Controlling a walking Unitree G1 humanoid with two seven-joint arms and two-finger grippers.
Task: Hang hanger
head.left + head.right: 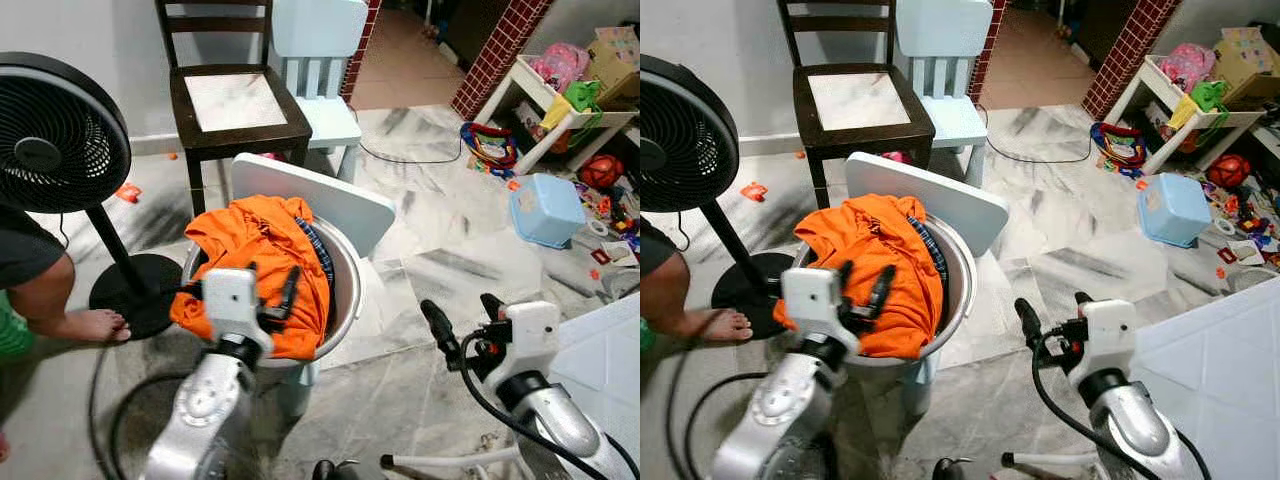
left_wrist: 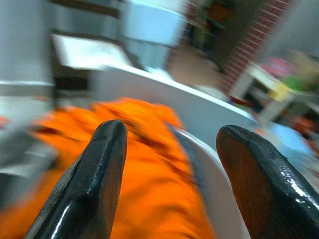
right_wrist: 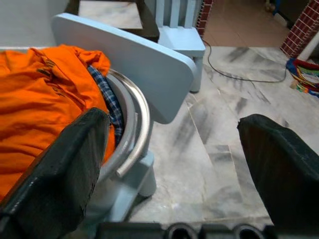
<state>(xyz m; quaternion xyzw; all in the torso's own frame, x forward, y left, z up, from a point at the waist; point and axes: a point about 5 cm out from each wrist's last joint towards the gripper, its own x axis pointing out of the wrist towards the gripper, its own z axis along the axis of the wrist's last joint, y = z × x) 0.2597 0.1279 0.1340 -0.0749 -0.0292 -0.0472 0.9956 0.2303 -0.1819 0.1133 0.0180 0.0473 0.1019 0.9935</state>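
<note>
A metal basin (image 1: 350,280) stands on a small pale blue chair (image 1: 310,195) right before me. An orange garment (image 1: 255,250) is heaped in it over a plaid cloth (image 1: 318,250). My left gripper (image 1: 272,285) hovers open just above the near side of the orange garment (image 2: 149,164), with nothing between its fingers. My right gripper (image 1: 462,315) is open too, held over the marble floor to the right of the basin (image 3: 132,124) and apart from it. A thin white bar (image 1: 450,462), perhaps part of a hanger, lies low at the bottom edge.
A black standing fan (image 1: 55,130) and a person's bare foot (image 1: 90,325) are at the left. A dark wooden chair (image 1: 235,100) and a pale blue chair (image 1: 320,60) stand behind. A blue tub (image 1: 545,208), scattered toys and a white shelf (image 1: 570,90) fill the right.
</note>
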